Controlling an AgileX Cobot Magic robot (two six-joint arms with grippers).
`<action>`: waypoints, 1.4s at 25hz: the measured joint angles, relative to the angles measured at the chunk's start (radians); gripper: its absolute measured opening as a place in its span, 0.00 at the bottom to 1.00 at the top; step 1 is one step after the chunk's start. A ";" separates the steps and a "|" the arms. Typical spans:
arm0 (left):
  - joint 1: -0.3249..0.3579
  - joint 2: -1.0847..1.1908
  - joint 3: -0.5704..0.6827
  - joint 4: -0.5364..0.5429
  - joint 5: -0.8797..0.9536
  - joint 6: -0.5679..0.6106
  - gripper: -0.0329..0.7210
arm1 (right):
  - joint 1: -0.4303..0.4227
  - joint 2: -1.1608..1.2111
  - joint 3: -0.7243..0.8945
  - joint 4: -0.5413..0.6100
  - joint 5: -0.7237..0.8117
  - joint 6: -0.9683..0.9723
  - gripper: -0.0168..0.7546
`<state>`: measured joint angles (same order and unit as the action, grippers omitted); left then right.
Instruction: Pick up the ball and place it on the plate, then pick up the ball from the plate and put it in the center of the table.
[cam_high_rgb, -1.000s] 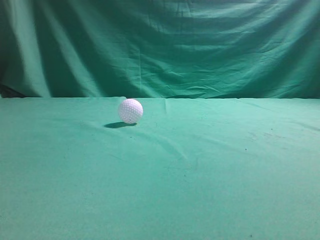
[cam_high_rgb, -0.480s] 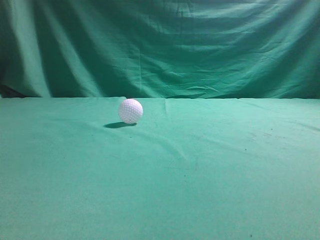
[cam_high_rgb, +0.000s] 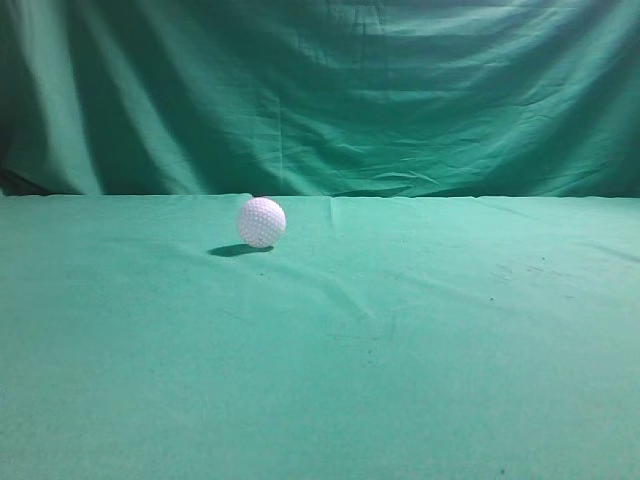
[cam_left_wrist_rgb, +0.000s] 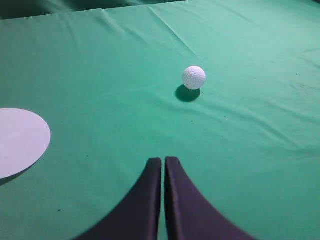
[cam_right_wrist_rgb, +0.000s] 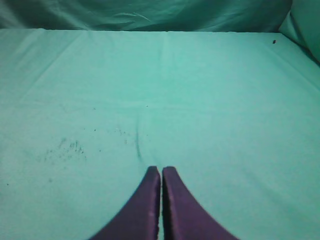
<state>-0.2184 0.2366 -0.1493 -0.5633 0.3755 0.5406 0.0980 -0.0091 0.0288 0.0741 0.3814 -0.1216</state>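
The white dimpled ball (cam_high_rgb: 261, 221) rests on the green cloth table (cam_high_rgb: 400, 350), left of the middle and toward the back. It also shows in the left wrist view (cam_left_wrist_rgb: 194, 77), ahead and a little right of my left gripper (cam_left_wrist_rgb: 163, 160), which is shut and empty, well short of the ball. A pale round plate (cam_left_wrist_rgb: 20, 140) lies at the left edge of the left wrist view, with nothing on its visible part. My right gripper (cam_right_wrist_rgb: 161, 170) is shut and empty over bare cloth. Neither gripper shows in the exterior view.
A draped green curtain (cam_high_rgb: 320, 90) hangs behind the table's back edge. The cloth has a crease near the middle (cam_high_rgb: 360, 305) and small dark specks on the right (cam_right_wrist_rgb: 65, 147).
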 joint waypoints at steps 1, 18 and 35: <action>0.000 0.000 0.000 0.000 0.000 0.000 0.04 | 0.000 0.000 0.000 0.000 0.000 0.000 0.02; 0.095 -0.242 0.069 0.110 -0.005 0.001 0.04 | 0.000 0.000 0.000 0.000 0.000 0.000 0.02; 0.130 -0.247 0.171 0.295 -0.023 -0.196 0.04 | 0.000 0.000 0.000 0.000 0.002 0.000 0.02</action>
<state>-0.0886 -0.0100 0.0213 -0.2683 0.3529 0.3444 0.0980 -0.0091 0.0288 0.0741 0.3837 -0.1216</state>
